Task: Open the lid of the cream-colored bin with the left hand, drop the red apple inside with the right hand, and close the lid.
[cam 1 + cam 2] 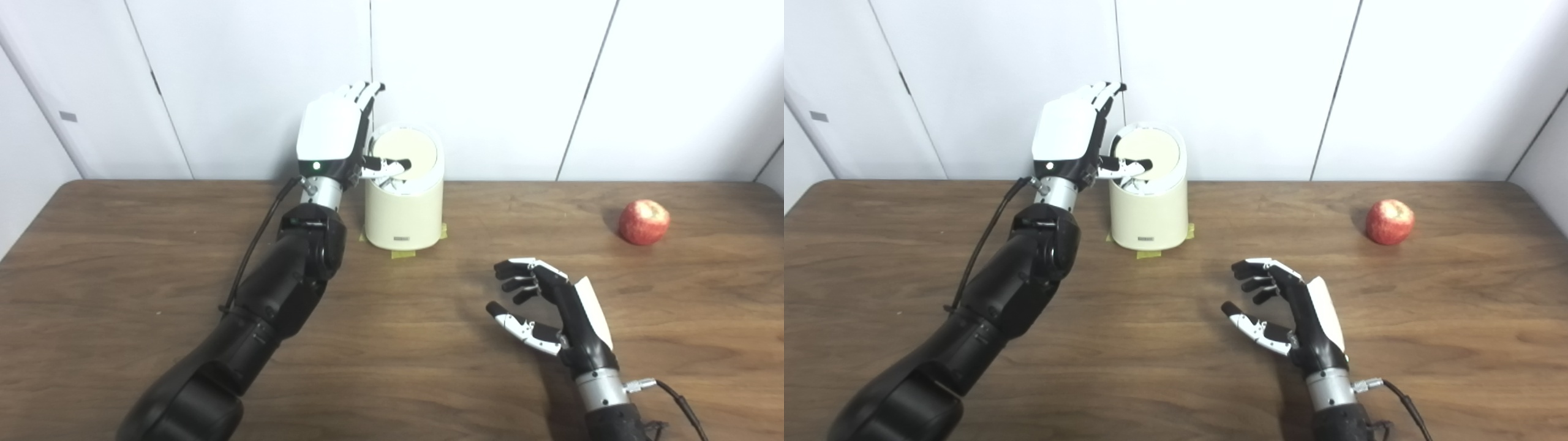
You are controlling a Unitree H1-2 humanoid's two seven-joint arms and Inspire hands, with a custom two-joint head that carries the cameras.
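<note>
Lid-opening step in hand, by the look of it. Left hand raised beside the short cream-coloured plastic cylinder bin, fingers stretched upward and apart, thumb laid across the round cream swing lid near its left edge; nothing grasped, only pressing or resting. Lid apparently tilted a little, a dark gap showing under the thumb at the front rim, though how far open cannot be told. Bin standing near the far edge of the brown wooden table, somewhat left of centre, fixed by bits of yellowish tape at its base. Round red apple lying untouched toward the far right corner, well apart from the bin and from both hands. Right hand waiting low over the table nearer the front edge, right of centre, fingers loosely curled and apart, holding nothing. Next move, in judgement: push the thumb further down so the lid swings properly open and hold it there, then send the right hand toward the far right corner for the apple. Risk worth noting: thumb slipping off the smooth lid, letting it swing back.
</note>
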